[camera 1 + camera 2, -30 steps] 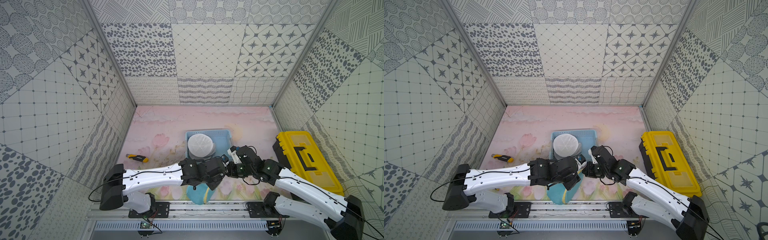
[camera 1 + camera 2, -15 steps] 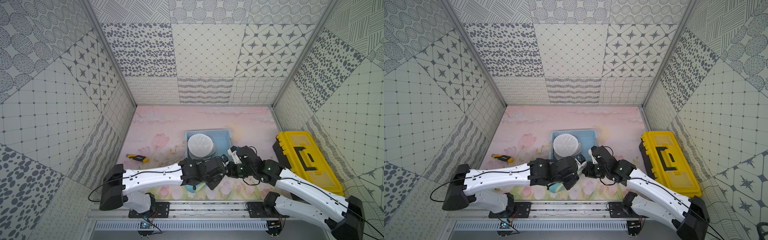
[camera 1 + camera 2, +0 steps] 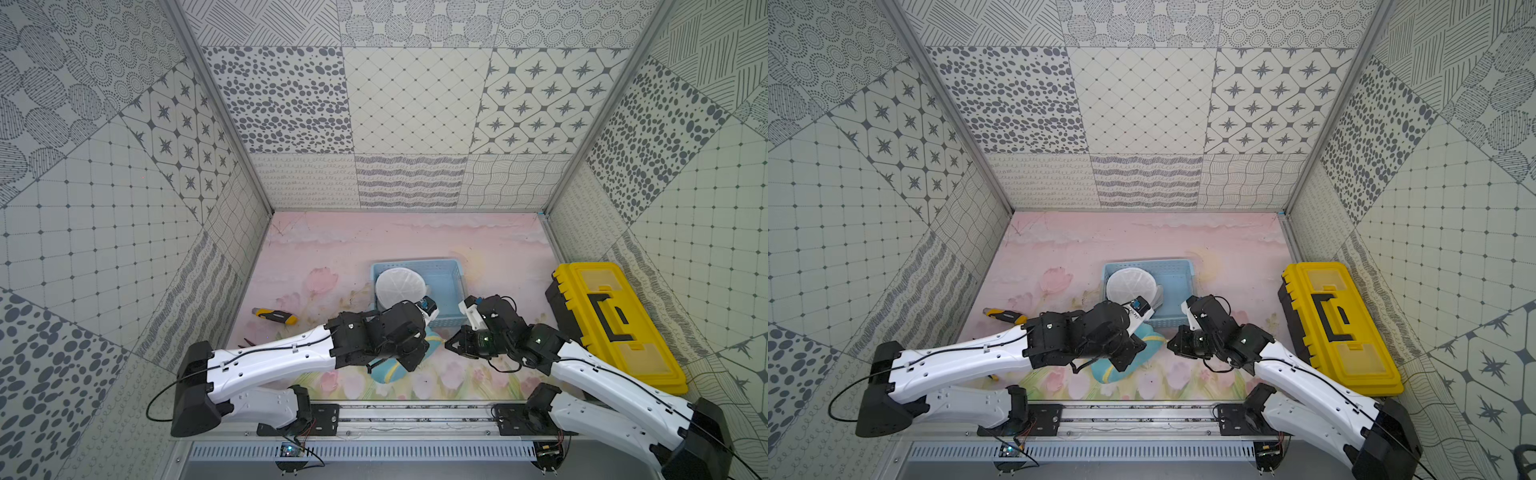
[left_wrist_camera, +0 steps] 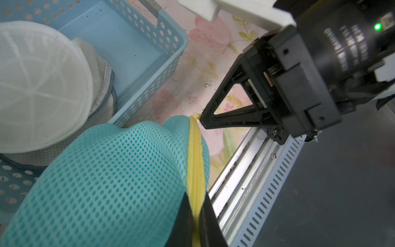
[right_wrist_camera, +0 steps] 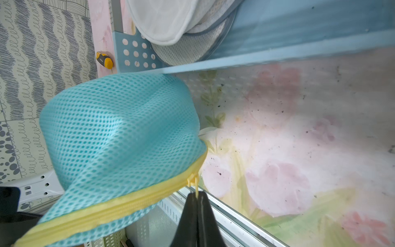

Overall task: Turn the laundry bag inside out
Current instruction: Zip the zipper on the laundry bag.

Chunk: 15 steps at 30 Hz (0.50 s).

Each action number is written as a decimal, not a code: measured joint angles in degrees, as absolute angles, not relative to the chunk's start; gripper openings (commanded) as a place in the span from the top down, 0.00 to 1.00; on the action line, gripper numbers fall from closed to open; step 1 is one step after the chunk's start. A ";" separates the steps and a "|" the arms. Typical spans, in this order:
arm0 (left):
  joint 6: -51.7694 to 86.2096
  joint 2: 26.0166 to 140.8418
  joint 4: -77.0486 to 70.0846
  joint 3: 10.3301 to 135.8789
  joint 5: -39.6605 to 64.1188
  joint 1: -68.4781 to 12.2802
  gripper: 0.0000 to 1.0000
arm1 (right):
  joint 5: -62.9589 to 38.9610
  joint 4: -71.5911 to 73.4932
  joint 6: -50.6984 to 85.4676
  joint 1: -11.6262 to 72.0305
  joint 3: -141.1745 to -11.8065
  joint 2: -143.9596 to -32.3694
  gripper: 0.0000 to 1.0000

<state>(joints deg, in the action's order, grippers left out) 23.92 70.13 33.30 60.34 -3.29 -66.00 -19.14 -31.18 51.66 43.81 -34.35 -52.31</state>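
Left wrist view: left end effector (image 4: 197, 216) pinched together on the yellow zipper tape (image 4: 195, 154) of the teal mesh laundry bag (image 4: 111, 175). Fabric bulges out from the grip. Right end effector (image 4: 202, 123) meets the far end of the same zipper line, its tips at the zipper pull (image 4: 195, 116).

Right wrist view: right end effector clamped tight on the zipper pull, which stands out from the bag's corner. Tape reads as closed along the stretch in view. The bag is stretched between the two grips. Whether its lower end rests on the worktop (image 3: 332, 249) I cannot tell.

Both top views: bag at lower centre of the frame, mostly hidden under the left wrist, only a teal fold with a yellow stripe showing. It lies between the two arms, just in front of the blue perforated basket (image 3: 415, 262). Left part of the basket holds a white round mesh bag (image 3: 401, 286). Yellow toolbox (image 3: 615, 324) lies at the right edge of the worktop, well apart from the bag. Yellow-and-black utility knife (image 3: 274, 316) lies flat, left of the basket.
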 measured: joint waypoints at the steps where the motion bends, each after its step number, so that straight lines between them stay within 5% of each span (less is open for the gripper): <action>1: 24.27 69.60 33.12 60.12 -2.79 -65.65 1.00 | -19.66 -30.55 51.64 43.66 -33.87 -52.36 1.00; 12: 33.23 61.36 24.51 48.99 8.56 -56.23 0.99 | -23.18 -27.33 51.05 43.24 -31.03 -54.39 1.00; 15: 36.14 60.73 21.08 44.31 10.98 -53.65 0.77 | -23.70 -27.83 50.06 43.24 -31.05 -55.35 1.00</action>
<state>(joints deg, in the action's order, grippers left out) 36.14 60.73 21.08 44.31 10.98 -53.65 -23.70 -27.83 50.06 43.24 -31.05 -55.35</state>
